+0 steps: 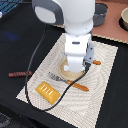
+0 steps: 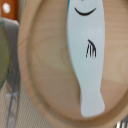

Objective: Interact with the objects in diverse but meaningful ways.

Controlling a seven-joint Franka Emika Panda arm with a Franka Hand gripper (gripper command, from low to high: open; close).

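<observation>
The white fish-like piece (image 2: 85,55) lies on a round wooden plate (image 2: 42,75) and fills the wrist view. In the exterior view my gripper (image 1: 74,68) hangs straight down, low over that plate (image 1: 65,73) in the middle of the striped placemat (image 1: 102,95). Its fingers are hidden behind the hand and do not show in the wrist view. The yellow ridged bread loaf (image 1: 48,90) lies on the mat nearer the front. The dark reddish-brown sausage stick (image 1: 20,74) lies on the black table towards the exterior view's left. The red tomato is out of view.
An orange-handled fork (image 1: 69,82) lies beside the plate, and another orange handle (image 1: 96,62) pokes out behind the arm. A grey pot (image 1: 100,14) and a bowl (image 1: 124,19) stand at the back right. A black cable (image 1: 31,75) loops over the mat.
</observation>
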